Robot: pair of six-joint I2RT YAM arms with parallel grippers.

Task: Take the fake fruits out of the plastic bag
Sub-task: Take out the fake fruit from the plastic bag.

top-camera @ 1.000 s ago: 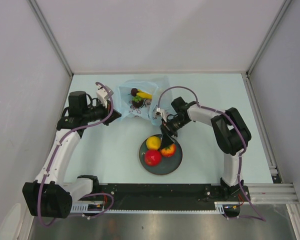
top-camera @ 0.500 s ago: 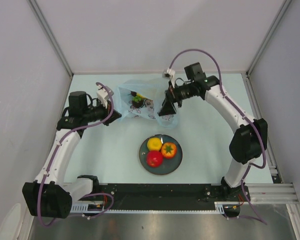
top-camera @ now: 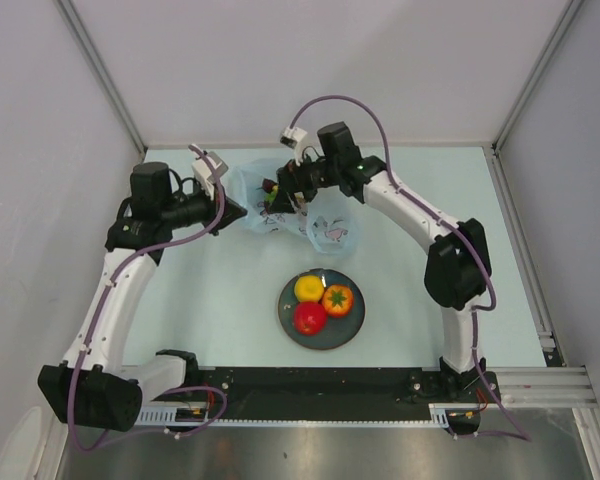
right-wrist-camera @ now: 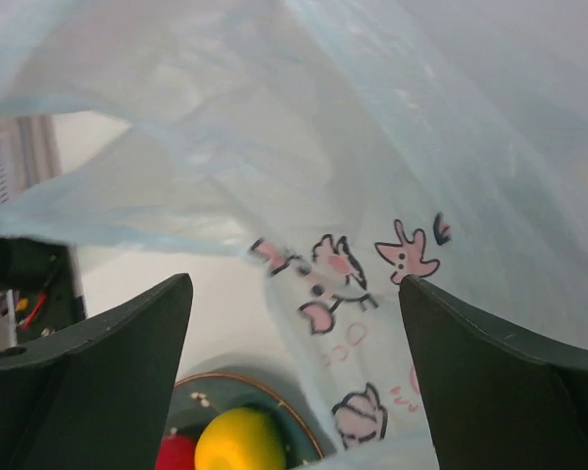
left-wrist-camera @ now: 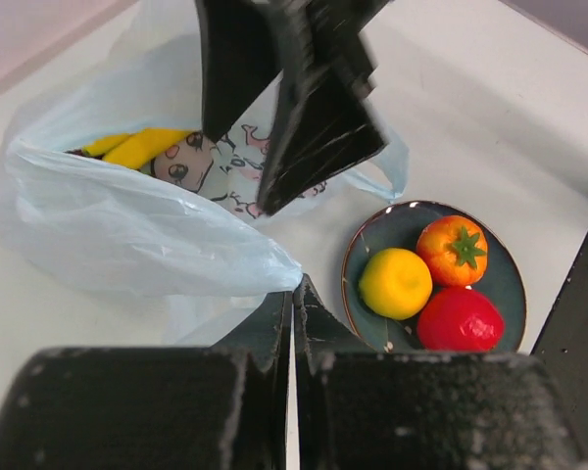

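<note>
right claw spread wide at the bag's mouth. left claw clenched on the bag's left edge. banana inside the bag. beside the bag, a plate holds a yellow fruit, orange fruit and red apple. back wall close behind the bag.

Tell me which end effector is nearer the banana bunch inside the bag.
Right. The right end effector hangs open over the mouth of the plastic bag, beside the banana bunch; the left end effector pinches the bag's edge, farther off.
</note>
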